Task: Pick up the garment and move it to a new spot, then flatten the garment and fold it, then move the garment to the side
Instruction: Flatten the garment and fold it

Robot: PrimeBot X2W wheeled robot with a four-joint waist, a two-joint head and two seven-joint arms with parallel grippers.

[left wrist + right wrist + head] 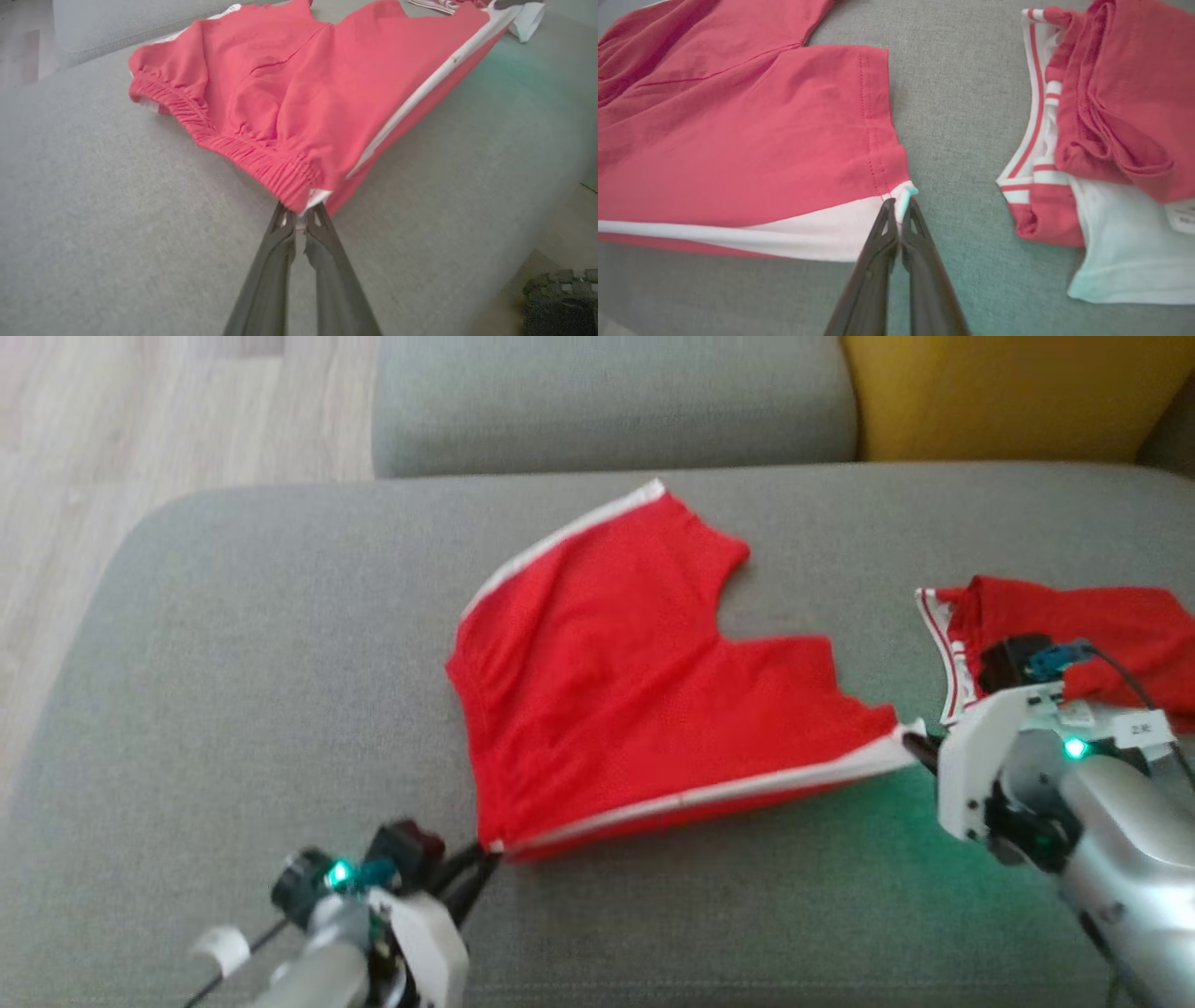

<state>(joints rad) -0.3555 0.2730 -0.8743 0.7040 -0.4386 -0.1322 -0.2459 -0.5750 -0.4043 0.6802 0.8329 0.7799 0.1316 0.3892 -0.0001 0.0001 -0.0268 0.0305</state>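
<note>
Head view shows a grey sofa point(233, 663) seat with red shorts point(635, 681) spread across its middle. The near edge, along the white stripe point(728, 789), is pulled straight between the two arms and appears slightly raised off the seat. A second red-and-white pile point(1102, 625) lies apart to the right, near the right arm.

The shorts look thin, light and limp. They should sag and wrinkle wherever unsupported, and they will not slip much on the woven seat. Corners and seams are the sound places to hold, since doubled cloth gives the fingers more to bite on.

The left pincer point(299, 214) is closed on the waistband point(224, 140) corner at the stripe's end. The right pincer point(900, 205) is closed on the leg hem point(873, 140) corner at the stripe's other end.
</note>
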